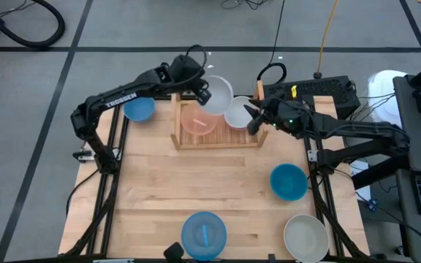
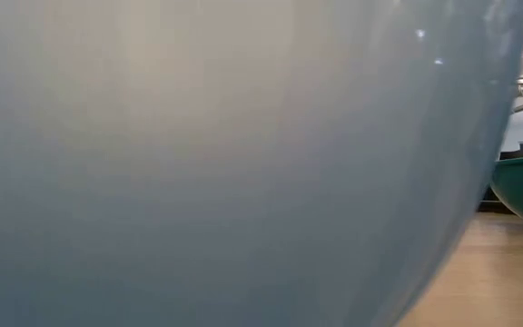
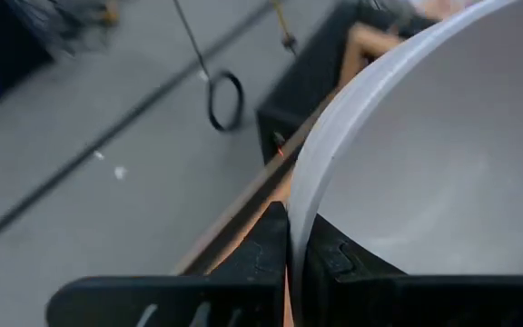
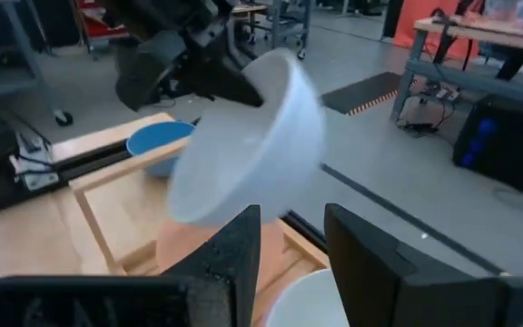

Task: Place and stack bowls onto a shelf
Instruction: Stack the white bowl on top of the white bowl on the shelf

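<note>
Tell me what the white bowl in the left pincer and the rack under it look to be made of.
White bowl: probably thin plastic, matte and faintly translucent; the rim pinched by the left pincer is slim and glows at its edge. Rack: seemingly pale unfinished wood, with a light tan tone like the tabletop and straight board edges.

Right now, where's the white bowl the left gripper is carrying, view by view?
High view: white round plastic bowl above the light-wood shelf's far edge, held by the left gripper.
Low view: not in it; a pale blue bowl blocks nearly everything.
Left wrist view: fills the right side, rim pinched.
Right wrist view: centre, tilted.
Shared landmark: the shelf, in the high and right wrist views.
</note>
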